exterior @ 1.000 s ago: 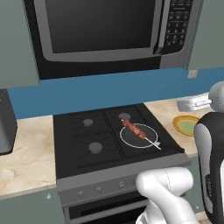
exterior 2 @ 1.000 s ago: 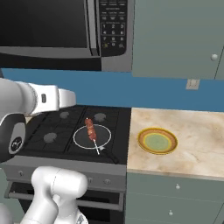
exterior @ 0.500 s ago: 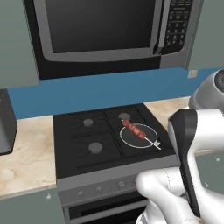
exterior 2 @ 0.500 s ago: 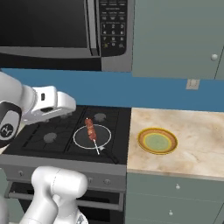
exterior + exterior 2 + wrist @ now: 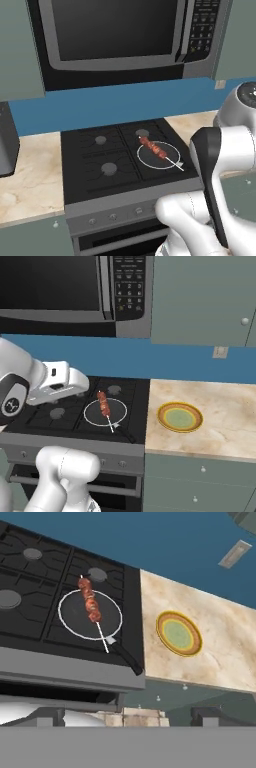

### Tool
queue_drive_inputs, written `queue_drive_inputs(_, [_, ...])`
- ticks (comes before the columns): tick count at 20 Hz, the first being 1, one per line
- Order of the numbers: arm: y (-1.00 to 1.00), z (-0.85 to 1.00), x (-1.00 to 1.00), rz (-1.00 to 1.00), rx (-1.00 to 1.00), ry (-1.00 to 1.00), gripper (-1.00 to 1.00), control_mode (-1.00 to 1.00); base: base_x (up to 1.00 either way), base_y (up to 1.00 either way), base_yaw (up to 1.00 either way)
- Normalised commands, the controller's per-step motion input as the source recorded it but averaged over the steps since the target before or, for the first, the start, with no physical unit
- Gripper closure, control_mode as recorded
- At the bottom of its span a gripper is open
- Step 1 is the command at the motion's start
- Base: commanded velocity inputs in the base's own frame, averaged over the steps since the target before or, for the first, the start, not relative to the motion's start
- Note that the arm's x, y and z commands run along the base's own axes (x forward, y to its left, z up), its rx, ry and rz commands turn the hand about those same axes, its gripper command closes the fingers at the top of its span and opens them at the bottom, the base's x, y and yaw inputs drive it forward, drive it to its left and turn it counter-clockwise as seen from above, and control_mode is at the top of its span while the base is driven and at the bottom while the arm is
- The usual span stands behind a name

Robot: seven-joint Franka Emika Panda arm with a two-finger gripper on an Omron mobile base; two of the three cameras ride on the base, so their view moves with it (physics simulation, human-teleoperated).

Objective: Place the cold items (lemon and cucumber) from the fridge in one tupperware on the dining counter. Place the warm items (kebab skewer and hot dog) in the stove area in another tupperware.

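Swinging forward over the past second, the white arm now blocks the right side of the left base view, hiding the yellow plate that showed there a second ago; nothing on the stove (image 5: 122, 160) has moved. The kebab skewer (image 5: 104, 404) lies across a dark pan (image 5: 90, 614) on the front right burner, meat toward the back, bare stick pointing at the front edge, a position that likely leaves its length open to a grasp from above. The hand (image 5: 128, 716) hangs high in front of the stove, fingers wide apart and empty, well short of the skewer. From the hand view the pan's black handle is plain, angled toward the table (image 5: 220, 406); the left base view barely shows it. The right base view shows the yellow plate (image 5: 180, 417) on the table beside the stove. No hot dog or tupperware can be made out.
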Motion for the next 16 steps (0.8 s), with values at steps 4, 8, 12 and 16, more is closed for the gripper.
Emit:
queue_drive_inputs(4, [0.09, -0.44, 0.12, 0.07, 0.01, 0.05, -1.00, -1.00, 0.00, 0.00, 0.00])
queue_drive_inputs(8, [0.01, -0.38, 0.14, 0.15, 0.04, 0.01, -1.00, -1.00, 0.00, 0.00, 0.00])
queue_drive_inputs(12, [0.06, -0.31, 0.23, 0.14, 0.05, 0.00, -1.00, -1.00, 0.00, 0.00, 0.00])
queue_drive_inputs(16, [0.22, -0.30, 0.33, 0.00, 0.00, 0.00, -1.00, -1.00, 0.00, 0.00, 0.00])
